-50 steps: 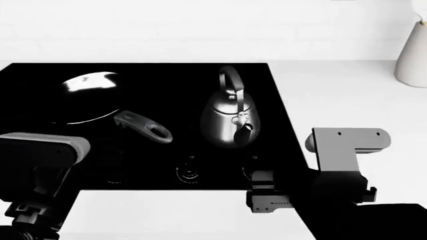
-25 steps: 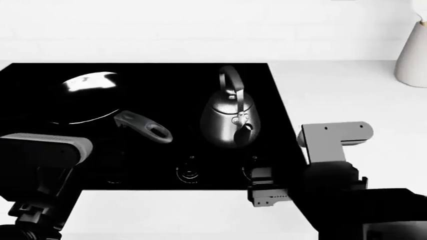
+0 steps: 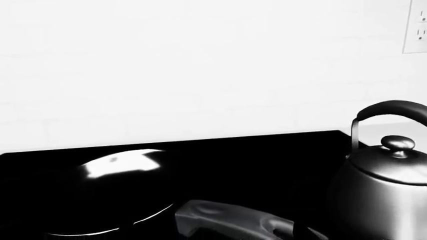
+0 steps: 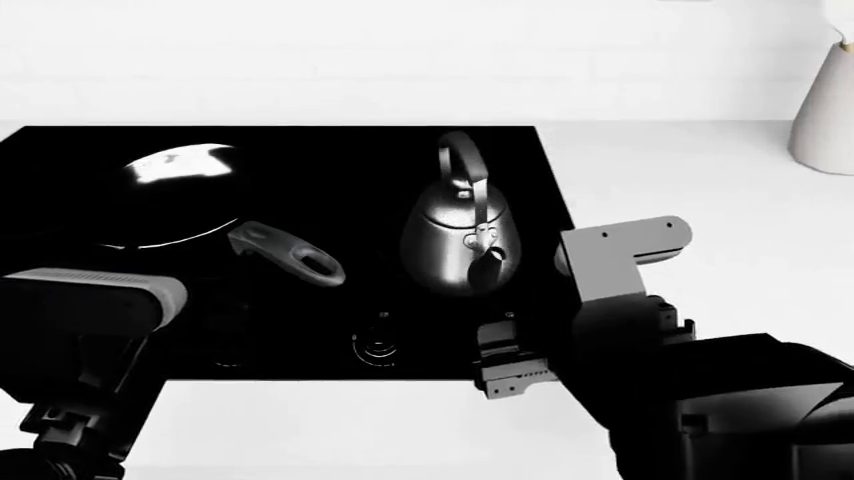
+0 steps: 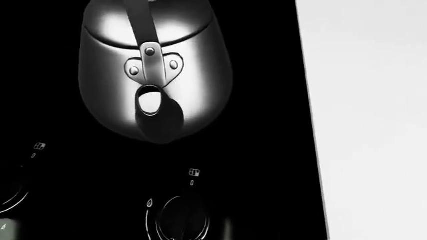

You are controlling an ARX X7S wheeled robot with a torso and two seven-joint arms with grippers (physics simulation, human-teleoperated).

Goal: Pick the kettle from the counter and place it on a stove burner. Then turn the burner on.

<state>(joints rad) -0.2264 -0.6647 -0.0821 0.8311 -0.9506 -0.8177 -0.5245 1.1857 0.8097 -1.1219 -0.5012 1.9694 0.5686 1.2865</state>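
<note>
A: White worktop (image 4: 694, 200) surrounds the black cooktop (image 4: 80, 160); kettle (image 4: 461, 240) stands on it at 3 o'clock of the pan (image 4: 174, 195).

B: Placement done. Right tool (image 4: 514, 375), grip state indeterminate, holds nothing; rotate the knob (image 5: 177, 220) at the kettle's 6 o'clock.

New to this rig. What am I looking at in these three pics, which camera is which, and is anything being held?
It is a simulated two-armed wheeled robot at a stove. The head view looks down over both arms. The kettle stands on the black cooktop, beside a frying pan; the white counter surrounds it. The right gripper hovers near the front knobs, holding nothing. The left arm waits low; its gripper is hidden. The left wrist view sees pan and kettle side-on; the right wrist view looks down at the kettle's spout and a knob.
</note>
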